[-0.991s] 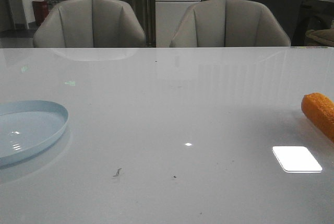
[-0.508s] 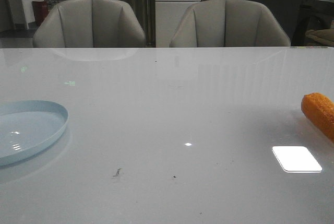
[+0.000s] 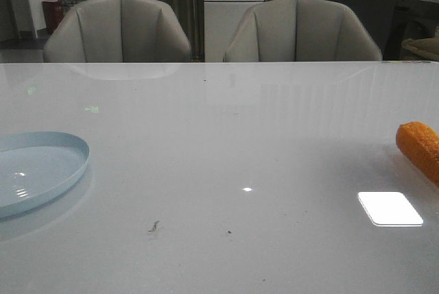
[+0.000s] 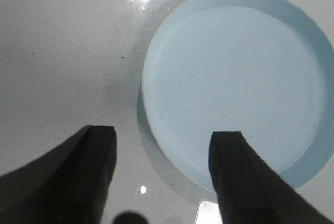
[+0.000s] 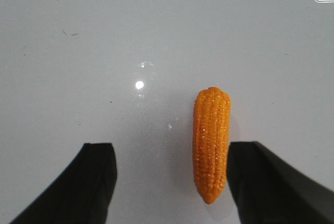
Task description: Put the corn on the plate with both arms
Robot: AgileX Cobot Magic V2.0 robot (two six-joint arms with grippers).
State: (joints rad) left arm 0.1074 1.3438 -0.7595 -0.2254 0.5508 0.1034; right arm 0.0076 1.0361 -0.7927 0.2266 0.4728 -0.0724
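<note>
Now, the scene line by line:
Corn: the corn lay flat on the tabletop, at the far right edge of the front view, partly cut off by the frame; nothing touched it.
Corn, wrist view: it lay lengthwise between the two fingers of the right pincer, much nearer one finger than the other, with a thin gap of tabletop showing beside it.
Right pincer: spread wide, holding nothing, above the corn.
Plate: the plate sat at the left edge of the front view, well apart from the corn, with nothing on it and part of it out of frame.
Plate, wrist view: its whole round face showed under the left pincer, one finger overlapping its rim in the picture, the other over bare tabletop.
Left pincer: partly open, holding nothing, above the plate's edge.
Tabletop: glossy pale grey, with a bright rectangular glare patch near the corn and a few small dark specks toward the middle.
Beyond: two grey chairs stood at the far side.
</note>
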